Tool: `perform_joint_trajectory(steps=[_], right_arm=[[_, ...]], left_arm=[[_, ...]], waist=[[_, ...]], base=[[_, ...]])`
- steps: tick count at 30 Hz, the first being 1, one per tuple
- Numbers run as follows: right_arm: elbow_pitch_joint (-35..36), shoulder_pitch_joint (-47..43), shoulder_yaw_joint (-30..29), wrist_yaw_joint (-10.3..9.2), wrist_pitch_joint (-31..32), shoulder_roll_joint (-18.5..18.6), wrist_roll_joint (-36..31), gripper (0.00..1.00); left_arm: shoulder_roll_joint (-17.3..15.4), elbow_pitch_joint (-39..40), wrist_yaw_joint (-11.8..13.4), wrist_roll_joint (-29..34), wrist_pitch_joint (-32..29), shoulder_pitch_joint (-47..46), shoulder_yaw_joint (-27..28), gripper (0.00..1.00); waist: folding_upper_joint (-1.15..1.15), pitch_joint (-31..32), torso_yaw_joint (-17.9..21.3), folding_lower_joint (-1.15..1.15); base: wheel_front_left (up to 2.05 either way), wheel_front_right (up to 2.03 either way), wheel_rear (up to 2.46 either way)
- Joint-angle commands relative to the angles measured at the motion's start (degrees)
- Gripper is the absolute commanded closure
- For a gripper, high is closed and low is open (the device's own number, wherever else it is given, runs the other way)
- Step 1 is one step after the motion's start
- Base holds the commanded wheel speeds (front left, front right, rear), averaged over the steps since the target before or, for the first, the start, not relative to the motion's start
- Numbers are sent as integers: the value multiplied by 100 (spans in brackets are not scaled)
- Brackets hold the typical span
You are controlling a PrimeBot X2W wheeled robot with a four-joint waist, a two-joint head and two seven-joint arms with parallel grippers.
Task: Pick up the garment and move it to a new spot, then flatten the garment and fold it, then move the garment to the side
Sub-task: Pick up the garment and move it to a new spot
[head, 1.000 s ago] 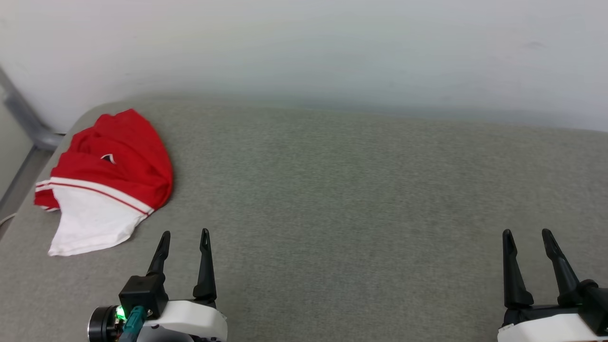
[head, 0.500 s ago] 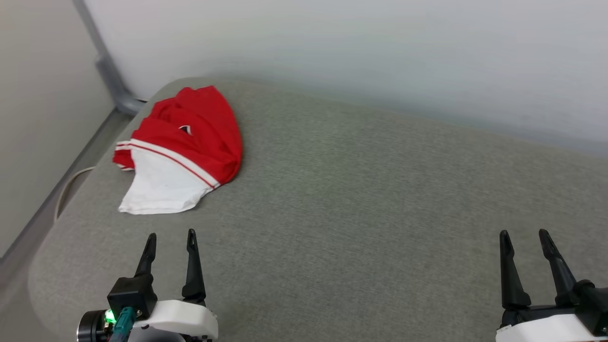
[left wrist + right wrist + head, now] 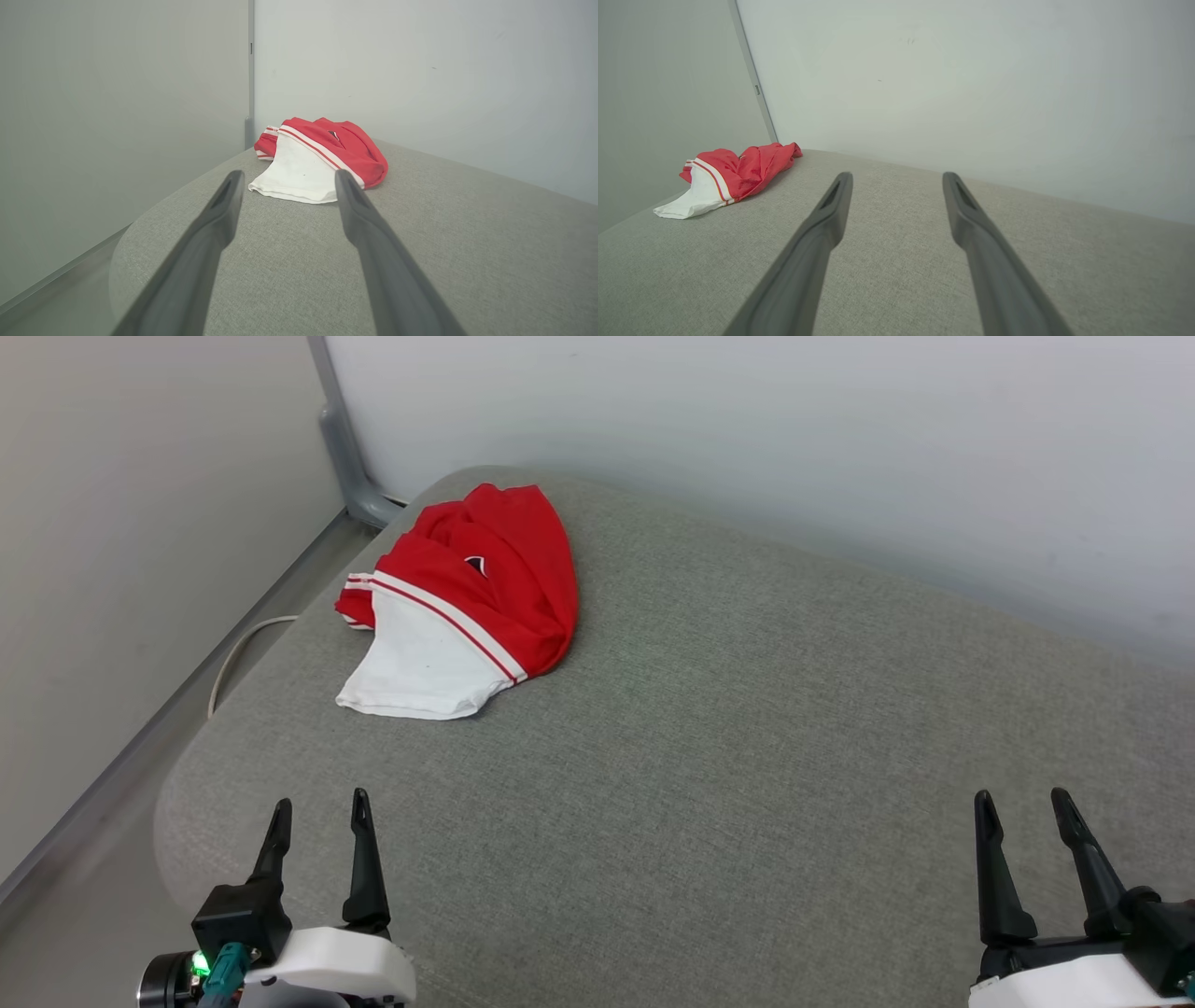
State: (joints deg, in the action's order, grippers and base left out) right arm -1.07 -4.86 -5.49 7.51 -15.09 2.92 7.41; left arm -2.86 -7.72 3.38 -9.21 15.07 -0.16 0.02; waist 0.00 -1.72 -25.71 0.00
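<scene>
While the garment lies bunched, head view reveals a cable.

Bare grey cushion open ahead, garment bunched far-left — wall close behind

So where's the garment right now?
Head view: the garment lies bunched at the far left corner of the grey cushion, ahead of the left end effector.
</scene>
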Motion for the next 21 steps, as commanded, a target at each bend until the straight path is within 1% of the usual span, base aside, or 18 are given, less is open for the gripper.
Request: perform_joint_trajectory(steps=[1,7,13,15,18,21], right_arm=[[-5,-8,6,-4,-12,-7,-11,0],[12,-25,30,-4,-12,-7,-21,0],[56,140,58,-4,-12,-7,-107,0],[88,164,68,-4,-12,-7,-148,0],[175,253,84,-4,-12,-7,-249,0],[273,390,59,-4,-12,-7,-409,0]], left_arm=[[-3,4,-11,6,16,68,14,0],[-3,1,-36,-25,16,46,60,0],[-1,-14,-100,-204,15,-177,331,0],[-5,-18,-191,-358,16,-354,513,0],[-12,-16,-416,-184,16,-760,843,0],[-128,25,-628,-48,16,-1309,1202,0]], waist=[[0,1,-51,0],[0,-14,-88,0],[0,-153,122,0],[0,-243,210,0],[0,-466,358,0],[0,-809,515,0]], base=[[0,0,0],[0,0,0],[0,0,0],[0,0,0],[0,0,0],[0,0,0]])
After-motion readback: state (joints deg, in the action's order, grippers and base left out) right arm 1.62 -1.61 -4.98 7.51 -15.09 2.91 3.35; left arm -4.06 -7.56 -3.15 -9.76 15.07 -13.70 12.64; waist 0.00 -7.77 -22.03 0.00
